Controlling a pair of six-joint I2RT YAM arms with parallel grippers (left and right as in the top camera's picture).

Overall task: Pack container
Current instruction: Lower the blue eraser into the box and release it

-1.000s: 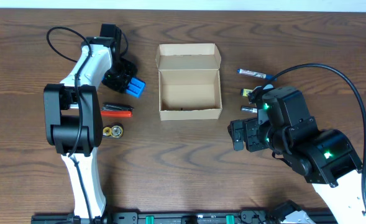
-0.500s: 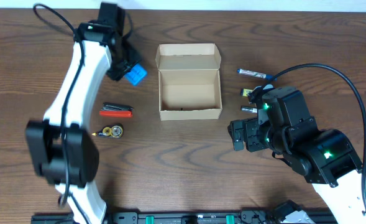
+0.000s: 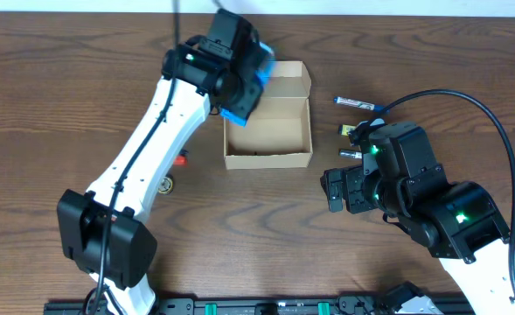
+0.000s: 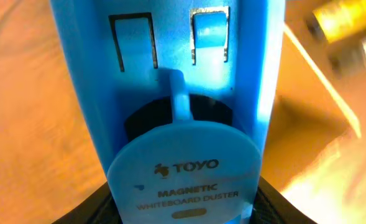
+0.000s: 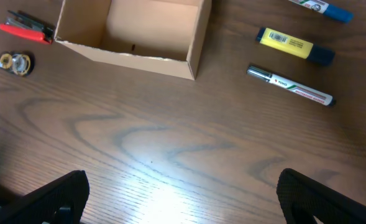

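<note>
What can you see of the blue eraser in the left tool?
The eraser is bright blue plastic, a slab with two rectangular slots and a round tab printed TOYO Magnetic Whiteboard Duster. The left tool is clamped on its sides and holds it in the air over the left edge of the cardboard box, near the flap. Nothing else appears to touch it. Its wiping face is out of view.

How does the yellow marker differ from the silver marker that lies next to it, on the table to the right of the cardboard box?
The yellow marker has a bright yellow barrel and a dark blue cap; the silver marker is grey-silver with small print. The yellow marker looks thicker, the silver marker thinner and a little longer. Both lie flat on the table, nearly parallel, not touching, outside the cardboard box.
</note>
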